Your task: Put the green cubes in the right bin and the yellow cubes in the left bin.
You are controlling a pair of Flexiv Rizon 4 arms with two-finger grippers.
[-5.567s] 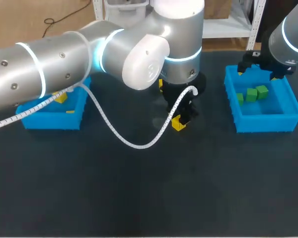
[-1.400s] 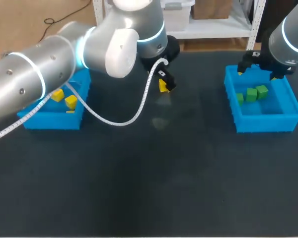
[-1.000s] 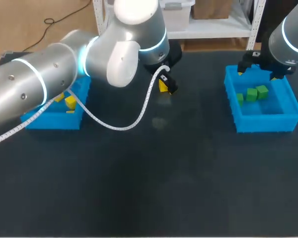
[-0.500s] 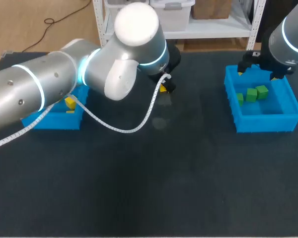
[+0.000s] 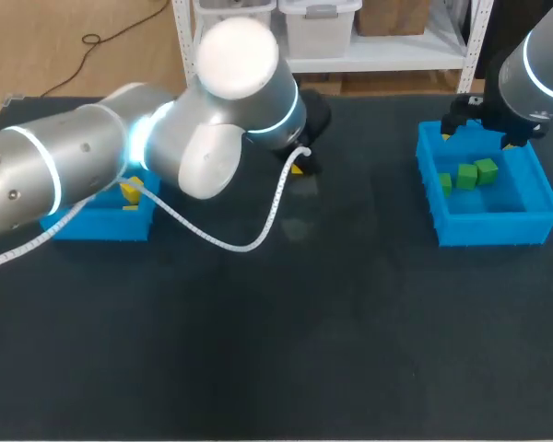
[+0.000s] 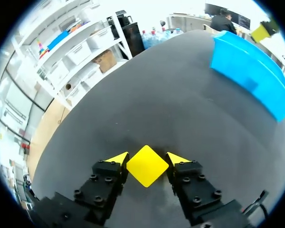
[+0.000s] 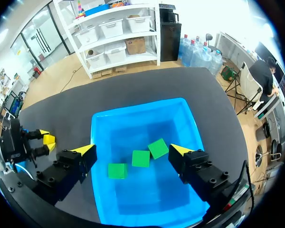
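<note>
over the dark table (image 5: 286, 350), left gripper (image 6: 147, 159) pinches a yellow cube (image 6: 147, 167), right gripper (image 7: 133, 150) spread above right bin (image 7: 128, 124).

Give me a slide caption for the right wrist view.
Open right gripper above the right bin with three green cubes; left gripper grips a yellow cube beyond.

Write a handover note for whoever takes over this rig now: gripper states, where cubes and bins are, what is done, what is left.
Left gripper: shut on a yellow cube, held above the table between the bins.
Right gripper: open, above the right bin.
Done: three green cubes lie in the right bin; at least one more yellow cube shows in the left bin, which the arm partly hides.
Left: carry the held cube to the left bin and release it.
</note>
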